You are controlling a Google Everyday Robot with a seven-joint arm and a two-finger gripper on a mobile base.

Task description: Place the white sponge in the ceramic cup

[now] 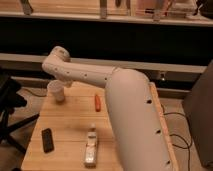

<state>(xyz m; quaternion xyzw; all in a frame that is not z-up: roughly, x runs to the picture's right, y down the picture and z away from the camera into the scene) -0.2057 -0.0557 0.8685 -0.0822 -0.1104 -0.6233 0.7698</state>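
Observation:
The ceramic cup [56, 91] is small, plain and white. It stands upright at the far left of the wooden table [70, 125]. My white arm [100, 77] reaches from the lower right across the table to its far left corner. The gripper [56, 77] is at the arm's end, just to the right of the cup's rim and very close to it, mostly hidden behind the wrist. No white sponge shows on the table; it is hidden or out of view.
An orange marker-like object [97, 102] lies mid-table. A black flat object [47, 140] lies near the front left. A pale bottle-like item [91, 149] lies at the front centre. A black chair [10, 107] stands to the left and a dark shelf wall [125, 40] is behind.

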